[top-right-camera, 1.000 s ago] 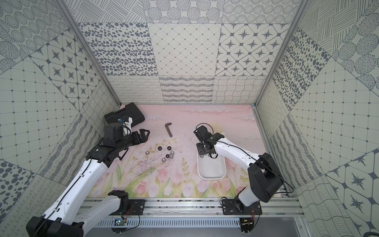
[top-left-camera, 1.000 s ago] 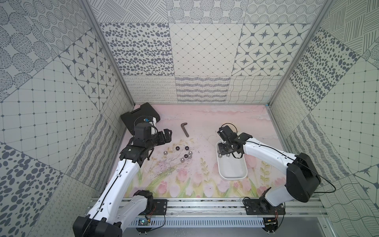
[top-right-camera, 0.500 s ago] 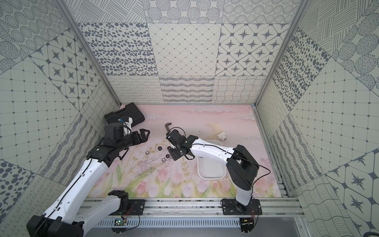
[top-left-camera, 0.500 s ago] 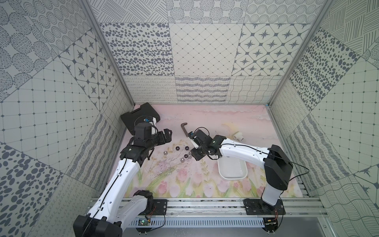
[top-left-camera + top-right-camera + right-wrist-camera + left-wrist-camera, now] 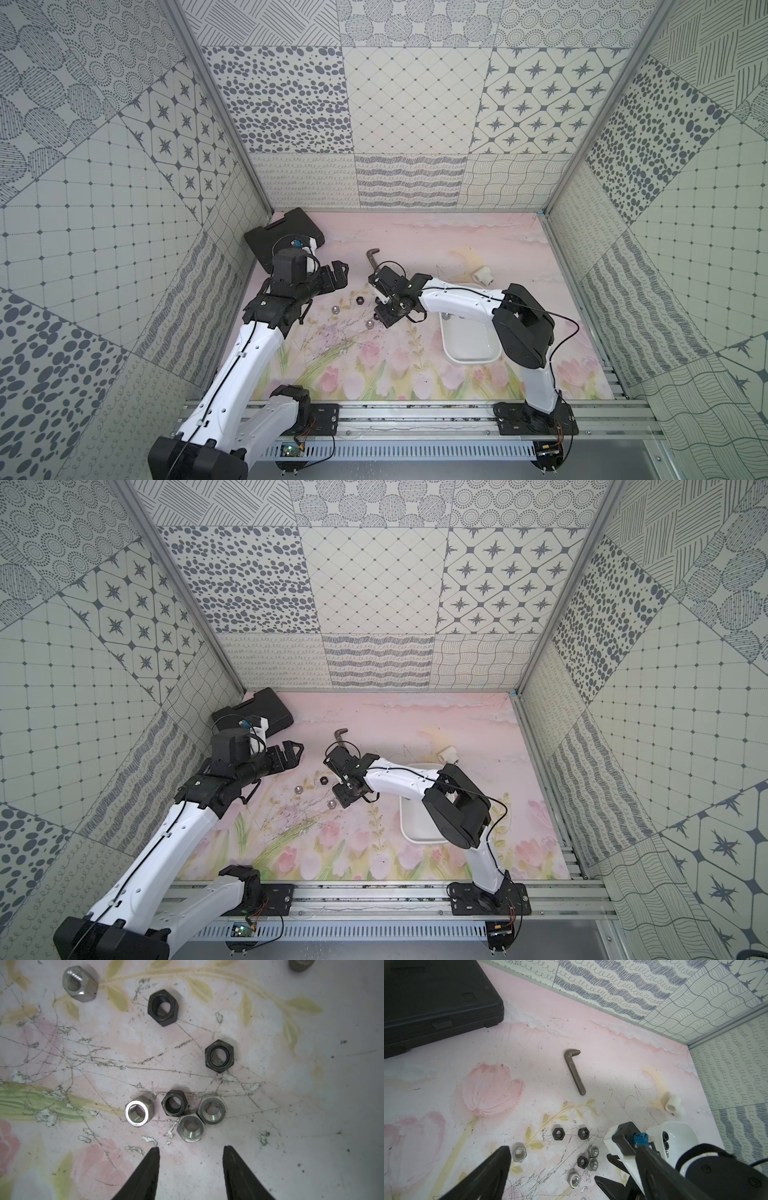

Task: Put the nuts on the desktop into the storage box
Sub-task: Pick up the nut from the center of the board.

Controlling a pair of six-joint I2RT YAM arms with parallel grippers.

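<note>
Black and silver nuts lie clustered on the worktop beside the box, a few more inside it, while the right pincer hangs over them, jaws parted and empty, and the left pincer, farther from the box, gapes open, empty.

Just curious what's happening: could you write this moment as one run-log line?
right gripper: open, empty, poised over nuts on desktop | left gripper: open, empty | storage box: some nuts inside
</note>
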